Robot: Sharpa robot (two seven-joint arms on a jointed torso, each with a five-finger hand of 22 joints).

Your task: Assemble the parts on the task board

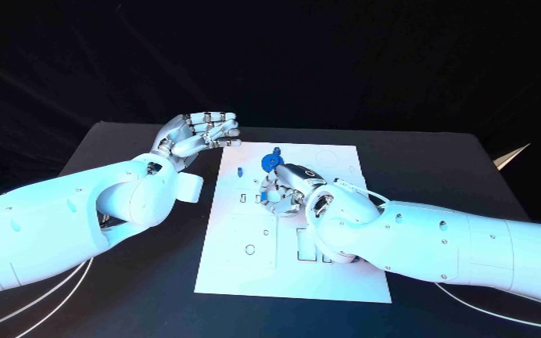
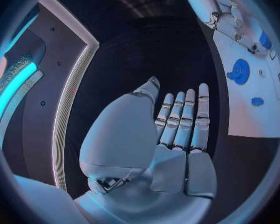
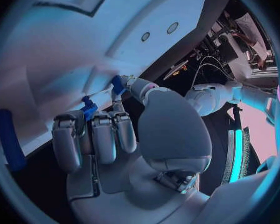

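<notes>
Your right hand [image 3: 109, 134] has its fingers curled on the board [image 1: 338, 158], and its wrist view shows a small blue part [image 3: 118, 83] pinched at the fingertips. From the head view, your left hand [image 1: 201, 134] hangs partly open, fingers bent and empty, beside the board's far corner.

Dim dark surroundings, cool light on the bright task board [image 1: 295, 228], fisheye wrist views bent at the rims

left hand [image 1: 201, 134] partly open, right hand [image 1: 290, 189] fingers curled
</notes>
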